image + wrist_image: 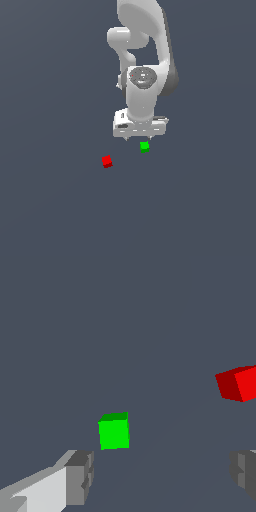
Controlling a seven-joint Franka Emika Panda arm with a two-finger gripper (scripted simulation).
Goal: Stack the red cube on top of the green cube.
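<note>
The red cube (pixel 107 161) lies on the dark grey floor, toward the exterior view's left of the green cube (pixel 144 147). The two cubes are apart. My gripper (pixel 140 136) hangs on the white arm just above and behind the green cube, its fingertips barely showing under the hand. In the wrist view the two grey fingers (pixel 80 476) stand wide apart with nothing between them, so the gripper (pixel 162 476) is open and empty. The green cube (pixel 114 431) sits just beyond the fingers, and the red cube (pixel 239 383) is cut by the picture's edge.
The white arm (pixel 145 55) rises over the scene from the back. The floor (pixel 60 200) is a plain dark grey surface with no other objects in view.
</note>
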